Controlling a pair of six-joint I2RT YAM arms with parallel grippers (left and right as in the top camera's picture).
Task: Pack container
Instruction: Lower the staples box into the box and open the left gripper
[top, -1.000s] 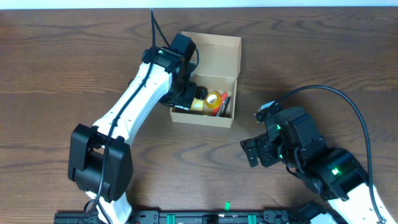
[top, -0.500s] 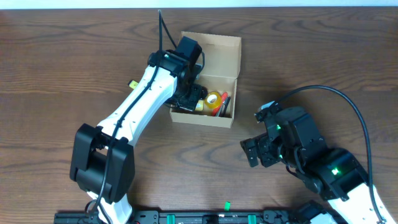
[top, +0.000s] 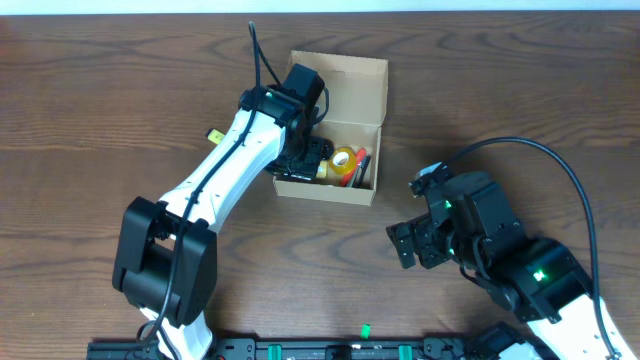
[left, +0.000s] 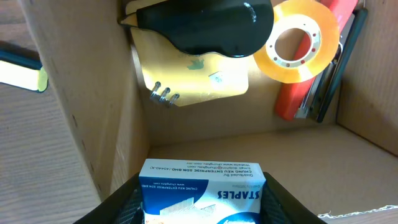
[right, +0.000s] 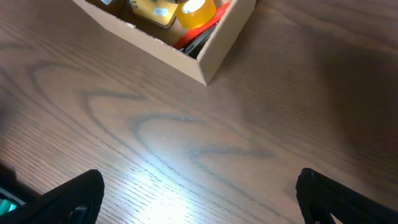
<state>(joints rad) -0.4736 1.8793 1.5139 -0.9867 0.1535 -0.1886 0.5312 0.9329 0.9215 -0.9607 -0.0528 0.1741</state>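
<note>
The tan cardboard container (top: 350, 85) stands open at the back centre, its flap lid folded back; it also shows in the right wrist view (right: 214, 59). Inside lie a roll of yellow tape (left: 303, 38), a red and black tool (left: 323, 68), a yellow pad (left: 196, 78) and a black object (left: 202, 25). My left gripper (left: 202, 208) is shut on a blue and white box of staples (left: 202, 190), held inside the container (left: 93, 93) at its left end. My right gripper (right: 199, 193) is open and empty over bare table, front right of the container.
A yellow and dark highlighter (left: 22, 71) lies on the table just left of the container, also visible in the overhead view (top: 213, 133). The wooden table (top: 80, 130) stretches round the container on all sides.
My left gripper has shifted right and further into the container with the staples box over the last second, then held almost still. The right arm has not moved.
</note>
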